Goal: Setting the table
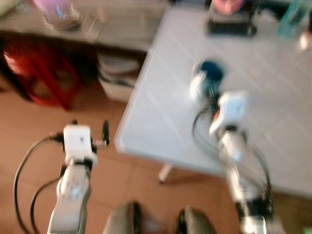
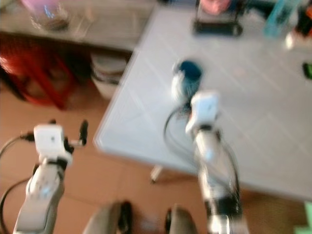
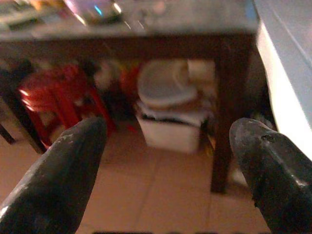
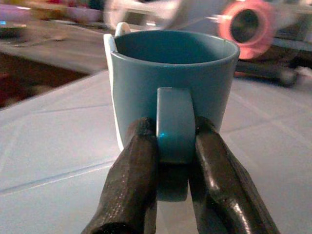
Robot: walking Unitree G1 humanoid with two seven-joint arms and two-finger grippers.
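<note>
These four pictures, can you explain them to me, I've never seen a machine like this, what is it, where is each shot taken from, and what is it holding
It is a walking humanoid robot with two silver arms, each ending in a hand of two long black fingers. The two wide, blurred pictures come from cameras in its head, looking down at its own arms, the tiled floor and a pale table. The other two come from a camera on each wrist, looking along the fingers.

The right hand is out over the table and pinches the handle of a blue mug. The left hand is open, holds nothing and hangs over the floor, facing a dark side table with a red stool and a white container beneath it.

The things at the table's far edge are too blurred to name.
</note>
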